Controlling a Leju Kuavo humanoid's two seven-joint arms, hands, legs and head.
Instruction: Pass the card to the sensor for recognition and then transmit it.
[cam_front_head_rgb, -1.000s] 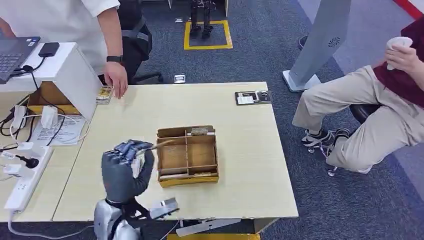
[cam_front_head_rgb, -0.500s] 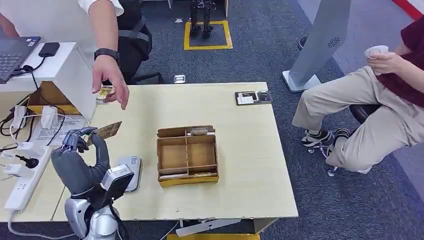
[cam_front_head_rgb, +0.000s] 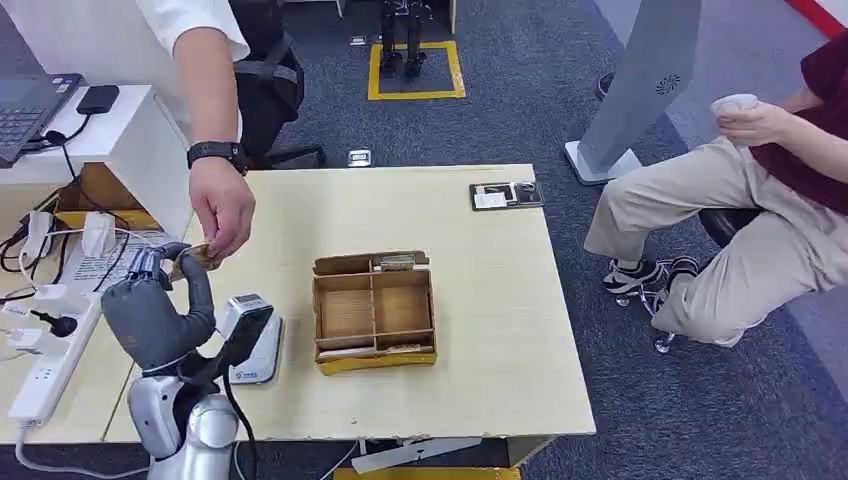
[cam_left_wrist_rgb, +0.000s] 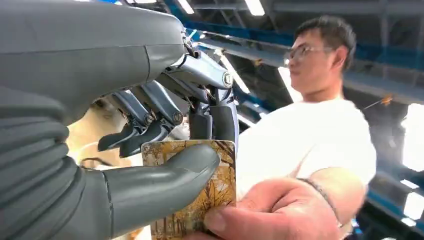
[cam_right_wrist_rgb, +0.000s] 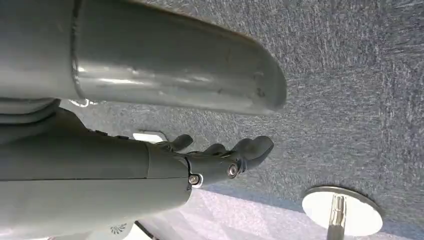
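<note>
Lighting/img quality: even indoor light, bright; wrist cams uneven.

Head view: diffuse overhead light, sharp overall; soft short shadows on tabletop (cam_front_head_rgb: 470, 300), no glare. Left wrist view: looks up at ceiling strip lights (cam_left_wrist_rgb: 255, 7), blown out w/ flare at the frame edge; person (cam_left_wrist_rgb: 320, 125) soft, slightly blurred; left hand (cam_left_wrist_rgb: 125, 130) and card (cam_left_wrist_rgb: 220, 187) sharper, backlit. Right wrist view: right hand (cam_right_wrist_rgb: 220, 160) in focus, specular streaks on grey cover; carpet floor (cam_right_wrist_rgb: 350, 100) grainy, evenly lit.

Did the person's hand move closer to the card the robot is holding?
Yes. The person's hand came down from the white box toward the robot, and now touches the card in the left hand.
</note>
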